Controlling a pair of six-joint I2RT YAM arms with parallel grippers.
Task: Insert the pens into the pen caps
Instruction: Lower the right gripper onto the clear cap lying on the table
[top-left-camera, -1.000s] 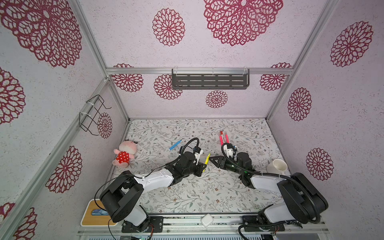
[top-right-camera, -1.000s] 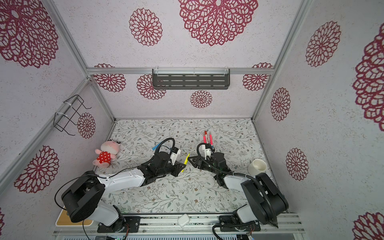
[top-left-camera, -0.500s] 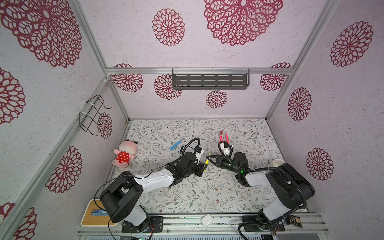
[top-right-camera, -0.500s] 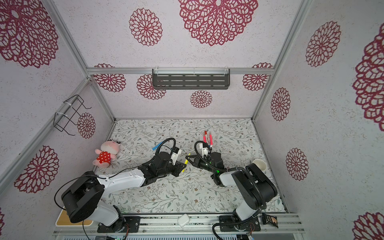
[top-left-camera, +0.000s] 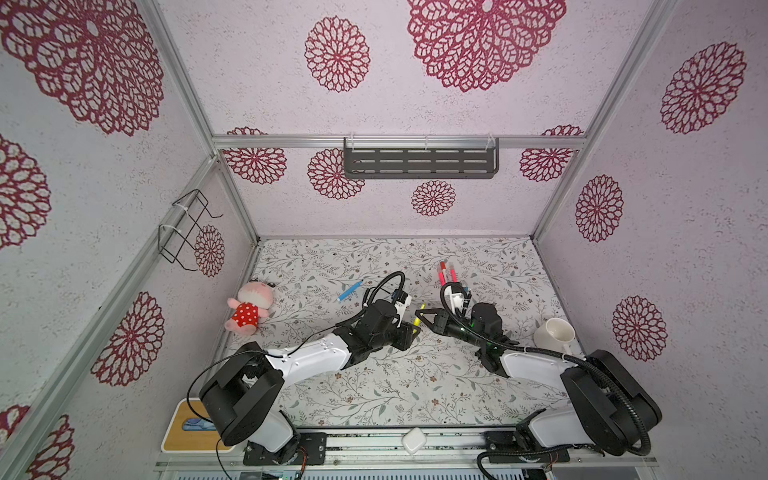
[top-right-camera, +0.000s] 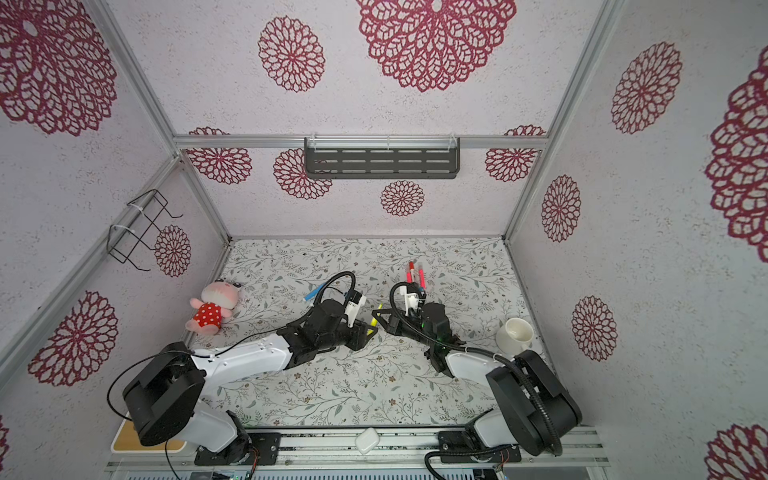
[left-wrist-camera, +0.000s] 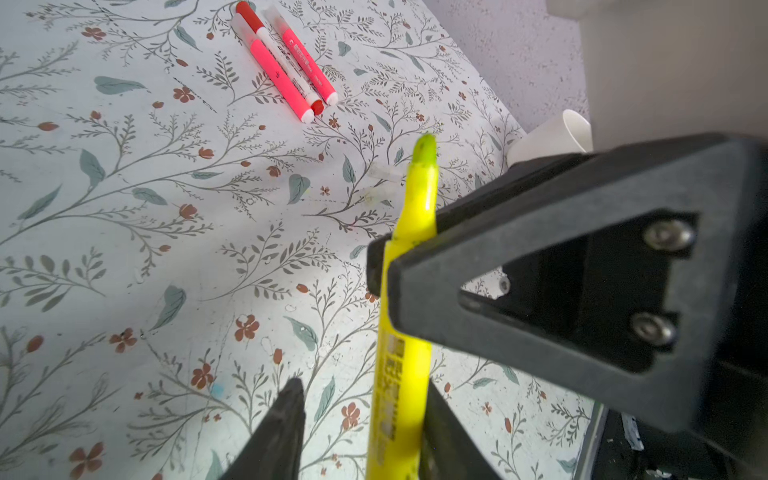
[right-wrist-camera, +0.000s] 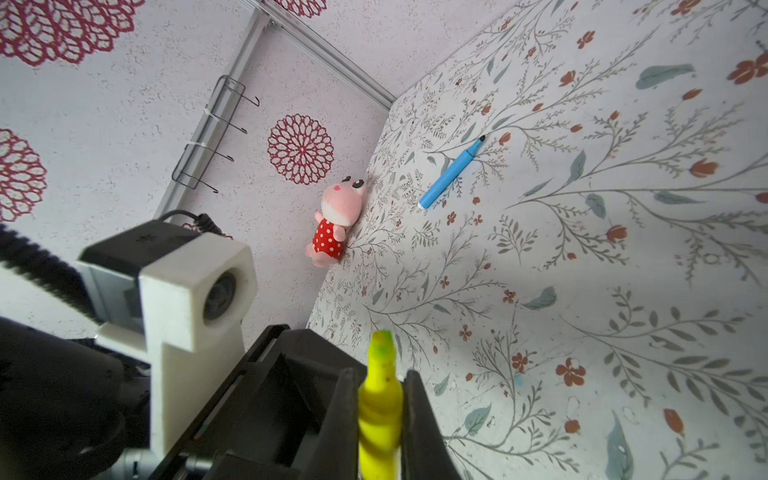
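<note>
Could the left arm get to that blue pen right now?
Probably yes: the blue pen lies alone on the table near the left gripper, whose jaws stand open around the yellow pen.

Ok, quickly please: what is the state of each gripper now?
Left gripper: open, fingers apart around the yellow pen.
Right gripper: closed, holding the yellow pen.

On my floral bench (top-left-camera: 374, 395): a blue pen (top-left-camera: 350, 290), three pink and red pens (top-left-camera: 446, 272), two clear caps (left-wrist-camera: 384, 172), a plush toy (top-left-camera: 249, 309), a white mug (top-left-camera: 555, 334).
</note>
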